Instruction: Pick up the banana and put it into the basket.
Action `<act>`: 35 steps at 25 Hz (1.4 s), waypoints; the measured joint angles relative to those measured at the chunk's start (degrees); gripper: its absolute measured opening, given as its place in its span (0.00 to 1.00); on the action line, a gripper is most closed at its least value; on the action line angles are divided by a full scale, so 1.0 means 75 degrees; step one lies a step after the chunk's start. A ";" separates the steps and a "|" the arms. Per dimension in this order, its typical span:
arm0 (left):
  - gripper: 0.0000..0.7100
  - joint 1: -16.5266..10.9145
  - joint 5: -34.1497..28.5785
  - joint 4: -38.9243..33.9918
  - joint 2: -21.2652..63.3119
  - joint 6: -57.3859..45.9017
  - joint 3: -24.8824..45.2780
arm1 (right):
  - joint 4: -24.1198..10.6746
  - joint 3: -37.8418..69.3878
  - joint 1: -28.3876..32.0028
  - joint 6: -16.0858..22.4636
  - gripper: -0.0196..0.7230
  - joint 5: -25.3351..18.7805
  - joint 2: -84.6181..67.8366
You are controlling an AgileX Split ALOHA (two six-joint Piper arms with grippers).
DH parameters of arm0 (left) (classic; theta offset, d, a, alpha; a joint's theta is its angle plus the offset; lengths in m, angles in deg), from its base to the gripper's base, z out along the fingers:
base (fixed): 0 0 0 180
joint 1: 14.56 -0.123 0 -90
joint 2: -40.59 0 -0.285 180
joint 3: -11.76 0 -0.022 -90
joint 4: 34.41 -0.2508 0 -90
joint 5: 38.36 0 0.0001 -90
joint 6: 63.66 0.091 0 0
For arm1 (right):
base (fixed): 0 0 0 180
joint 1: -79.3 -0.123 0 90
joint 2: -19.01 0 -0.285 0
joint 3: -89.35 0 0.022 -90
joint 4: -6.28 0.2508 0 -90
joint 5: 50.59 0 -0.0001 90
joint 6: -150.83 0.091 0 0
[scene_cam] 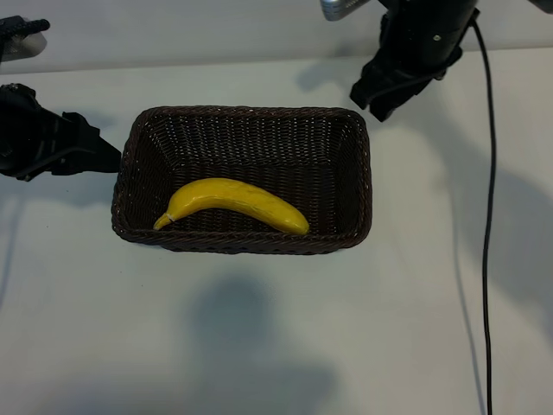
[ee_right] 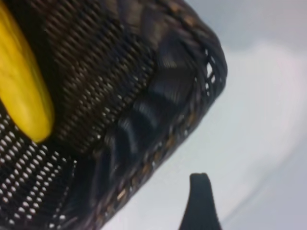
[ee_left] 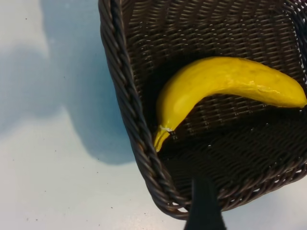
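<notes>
Both claws are hanging empty: right claw [scene_cam: 380, 97], open state unclear, beyond the basket's [scene_cam: 359, 173] far-right corner; left claw [scene_cam: 108, 160], open, just left; the banana [scene_cam: 233, 203] is lying inside the basket.

You face a single flat work surface, the table [scene_cam: 259, 346], white and matte, filling almost the whole exterior view. Its far edge meets a pale grey wall [scene_cam: 190, 26] along a nearly level line across the top of that view. A thin black cable [scene_cam: 486, 259] runs down the right side of the tabletop. Soft grey shadows lie on the surface at the front centre, the right side and the far left, so you can read the lighting as diffuse and overhead.
</notes>
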 joint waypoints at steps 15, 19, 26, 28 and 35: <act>0.76 0.0000 0.0000 0.0005 0.0000 0.0024 0.0002 | 0.1814 0.0779 0.0071 -0.0785 0.77 0.0001 -0.0793; 0.76 0.0000 0.0000 0.0005 0.0000 0.0024 0.0002 | 0.1856 0.0779 0.0071 -0.0806 0.77 -0.0001 -0.0793; 0.76 0.0000 0.0000 0.0123 0.0000 0.0024 0.0002 | 0.1875 0.0779 0.0071 -0.0837 0.78 -0.0001 -0.0793; 0.76 0.0000 0.0017 0.0234 0.0000 0.0024 0.0002 | 0.1881 0.0779 0.0071 -0.0837 0.78 -0.0001 -0.0793; 0.76 0.0000 0.0049 0.0346 0.0000 0.0024 0.0002 | 0.1900 0.0779 0.0071 -0.0847 0.78 -0.0001 -0.0793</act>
